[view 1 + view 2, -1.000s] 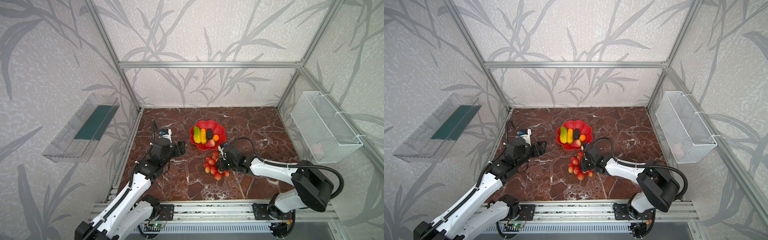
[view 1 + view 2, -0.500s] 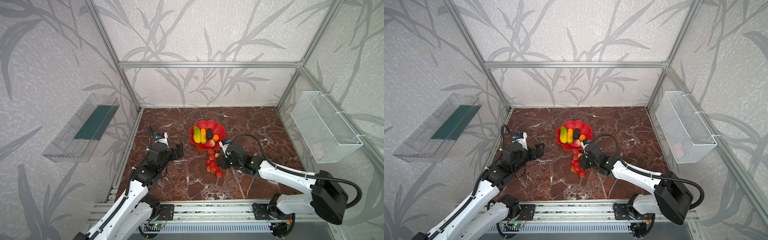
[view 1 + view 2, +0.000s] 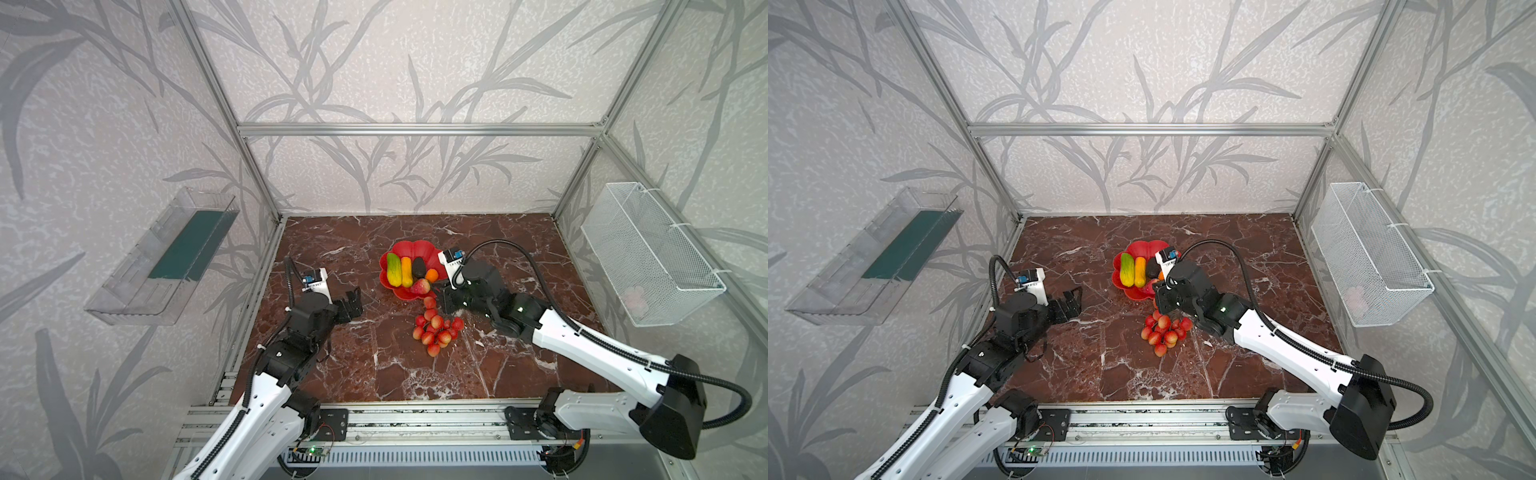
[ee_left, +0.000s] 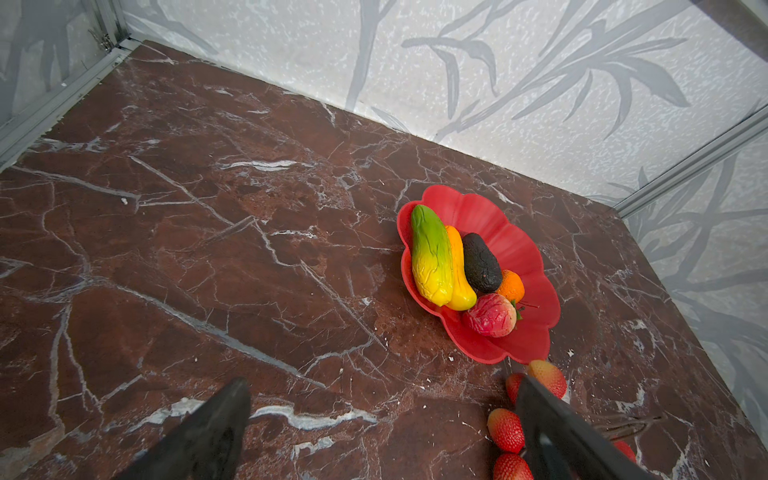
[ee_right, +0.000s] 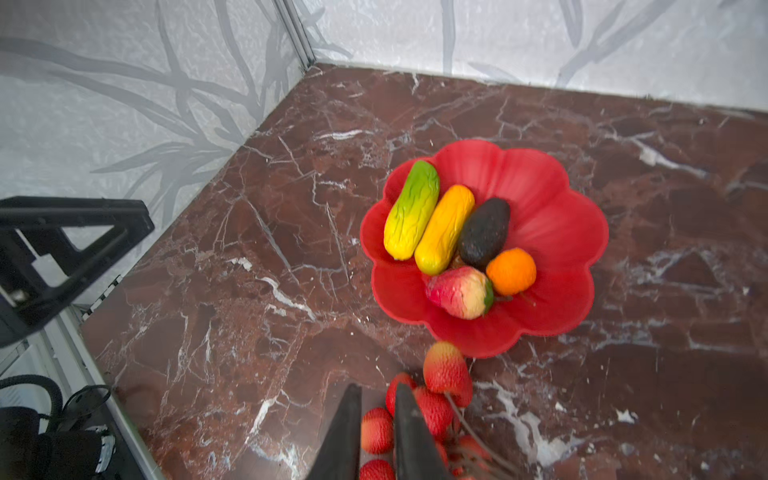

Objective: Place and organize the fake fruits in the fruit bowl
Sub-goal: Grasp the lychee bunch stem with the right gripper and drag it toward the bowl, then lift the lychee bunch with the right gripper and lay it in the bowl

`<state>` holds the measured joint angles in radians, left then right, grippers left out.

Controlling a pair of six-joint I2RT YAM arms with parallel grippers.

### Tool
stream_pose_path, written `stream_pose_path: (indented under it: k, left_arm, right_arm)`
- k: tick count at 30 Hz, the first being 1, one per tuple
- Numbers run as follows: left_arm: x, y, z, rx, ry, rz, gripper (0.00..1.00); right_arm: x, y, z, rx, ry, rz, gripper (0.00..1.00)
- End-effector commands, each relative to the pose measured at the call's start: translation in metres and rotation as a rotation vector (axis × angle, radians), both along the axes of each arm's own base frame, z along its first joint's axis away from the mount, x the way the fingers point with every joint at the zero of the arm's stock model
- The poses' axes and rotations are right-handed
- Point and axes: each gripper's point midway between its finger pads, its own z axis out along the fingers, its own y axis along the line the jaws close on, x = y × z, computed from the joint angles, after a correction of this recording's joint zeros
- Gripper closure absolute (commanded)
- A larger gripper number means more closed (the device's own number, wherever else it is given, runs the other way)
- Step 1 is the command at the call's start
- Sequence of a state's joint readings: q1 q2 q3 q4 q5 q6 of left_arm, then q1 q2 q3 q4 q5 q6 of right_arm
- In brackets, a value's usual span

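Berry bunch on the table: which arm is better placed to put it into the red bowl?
Right, I think. The right arm's jaws stand narrowed well above the berry bunch, which lies beside the fruit bowl. The left arm's jaws are wide open and well apart from it.

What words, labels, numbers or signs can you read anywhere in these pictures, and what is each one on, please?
No text here can be read.
Left wrist's blue sticker: too small to read.
Right wrist's blue sticker: too small to read.
Red bowl and the fruits in it: no print shows.
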<state>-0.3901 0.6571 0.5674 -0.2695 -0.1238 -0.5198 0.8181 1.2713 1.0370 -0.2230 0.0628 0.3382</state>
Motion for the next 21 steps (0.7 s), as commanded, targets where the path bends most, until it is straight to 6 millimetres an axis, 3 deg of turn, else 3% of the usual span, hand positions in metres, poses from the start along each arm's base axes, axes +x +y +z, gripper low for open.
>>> stream_pose_path:
  k: [1, 3, 6, 9, 14, 17, 21]
  left_arm:
    - [-0.002, 0.008, -0.002, 0.008, 0.0, 0.034, 0.0]
    - [-0.004, 0.009, 0.0, 0.011, -0.002, 0.036, 0.0]
    - [-0.007, 0.013, 0.002, 0.015, -0.014, 0.045, 0.0]
    - [-0.009, 0.016, 0.002, 0.022, -0.024, 0.052, 0.0]
    - [-0.007, 0.014, 0.006, 0.015, -0.036, 0.049, 0.0]
    - [-0.006, 0.013, 0.006, 0.009, -0.041, 0.046, 0.0]
    - [-0.006, 0.013, 0.006, 0.01, -0.039, 0.047, 0.0]
  right_arm:
    - [0.009, 0.001, -0.007, -0.072, 0.015, 0.01, 0.82]
    - [0.011, -0.003, -0.013, -0.096, 0.03, -0.012, 0.8]
    - [0.008, -0.025, -0.028, -0.095, 0.058, -0.087, 0.7]
    - [-0.005, -0.046, -0.042, -0.021, 0.113, -0.127, 0.59]
    - [-0.03, -0.073, -0.049, 0.068, 0.105, -0.171, 0.39]
    - [-0.035, -0.085, -0.063, 0.102, 0.133, -0.209, 0.35]
    - [-0.031, -0.085, -0.087, 0.172, 0.213, -0.231, 0.35]
